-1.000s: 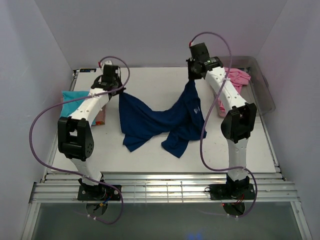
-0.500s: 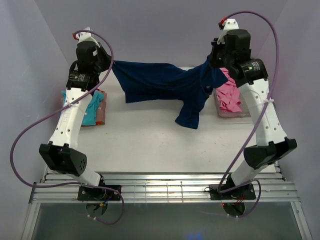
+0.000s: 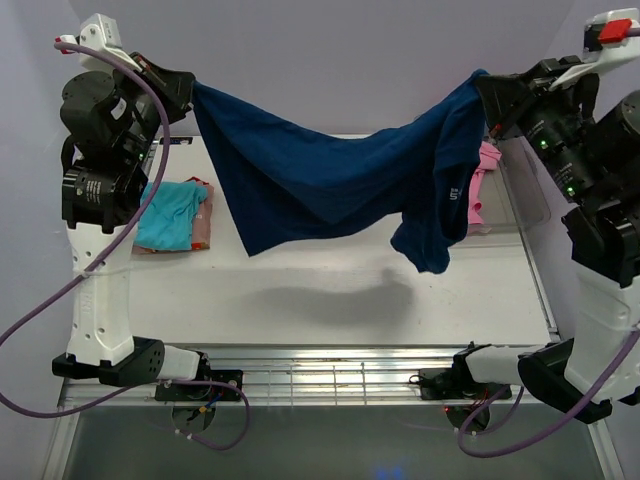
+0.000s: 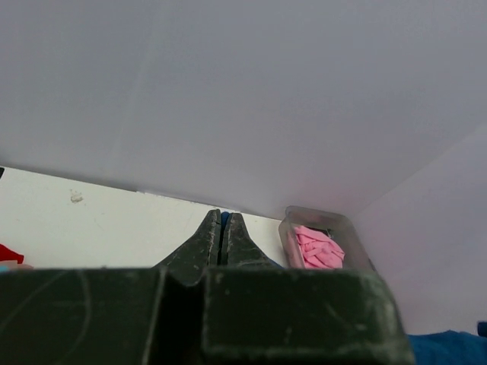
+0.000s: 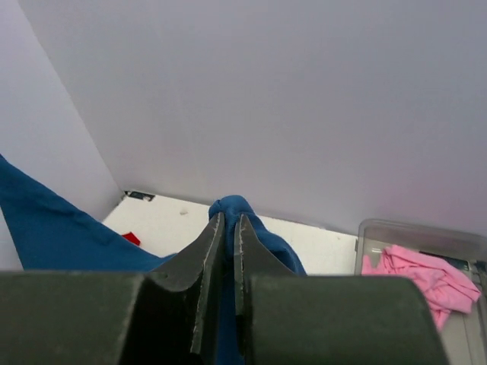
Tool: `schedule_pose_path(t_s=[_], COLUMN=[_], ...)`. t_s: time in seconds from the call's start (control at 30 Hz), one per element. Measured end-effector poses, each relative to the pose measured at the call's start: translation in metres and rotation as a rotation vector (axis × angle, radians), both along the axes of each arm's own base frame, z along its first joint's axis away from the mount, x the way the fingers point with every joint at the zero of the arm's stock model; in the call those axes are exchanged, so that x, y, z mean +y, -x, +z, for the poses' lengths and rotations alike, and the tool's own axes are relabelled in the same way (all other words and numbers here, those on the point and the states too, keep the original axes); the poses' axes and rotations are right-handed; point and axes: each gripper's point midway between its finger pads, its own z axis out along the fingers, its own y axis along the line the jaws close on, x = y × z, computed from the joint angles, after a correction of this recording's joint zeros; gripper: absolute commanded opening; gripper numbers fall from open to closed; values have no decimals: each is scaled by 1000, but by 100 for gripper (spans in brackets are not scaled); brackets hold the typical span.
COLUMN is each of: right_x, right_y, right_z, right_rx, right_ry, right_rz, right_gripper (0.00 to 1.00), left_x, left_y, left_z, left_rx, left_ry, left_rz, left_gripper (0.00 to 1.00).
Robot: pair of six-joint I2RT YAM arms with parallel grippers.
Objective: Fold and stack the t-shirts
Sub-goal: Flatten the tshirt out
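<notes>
- Navy t-shirt (image 3: 330, 180) hangs stretched in the air above the table (image 3: 300, 300), sagging in the middle, with one part dangling lower near its right end.
- Left gripper (image 3: 188, 90) is clamped on its left end, jaws pressed together on blue cloth.
- Right gripper (image 3: 488, 92) pinches the right end likewise.
- Turquoise t-shirt (image 3: 170, 215) lies at the table's left edge.
- Pink t-shirt (image 3: 487, 160) sits in the clear tub (image 3: 535, 205) at the far right corner.
</notes>
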Motion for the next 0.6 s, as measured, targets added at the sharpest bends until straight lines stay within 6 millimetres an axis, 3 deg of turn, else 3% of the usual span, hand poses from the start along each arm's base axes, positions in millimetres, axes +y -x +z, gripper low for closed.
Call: schedule_pose_path(t_s=[0.1,0.17,0.23,0.3,0.37,0.47,0.53,0.6], right_x=[-1,4,14,28,43,62,64,57], right_y=[9,2,-20,-52,-86,-124,-115,-78], right_z=[11,6,-14,-50,-102,-227,-326,-406], right_rx=[-33,-22,37,135,272,576,805,1030], right_ry=[-35,-40,-32,-11,26,112,184,260], right_rz=[16,22,27,27,26,21,14,3], right_gripper=[8,8,8,8,8,8,8,8], left_x=[0,-1,-5,-9,-13,-15,-13,-8], left_y=[3,-5,-23,-45,-68,-81,-66,-40], left_z=[3,-8,-29,-59,-114,-219,-295,-350], left_rx=[-2,32,94,169,295,537,715,857], left_ry=[3,-2,-15,-31,-59,-103,-131,-150], left_rz=[0,-2,-8,-11,-13,-15,-15,-13], left_gripper=[0,0,0,0,0,0,0,0])
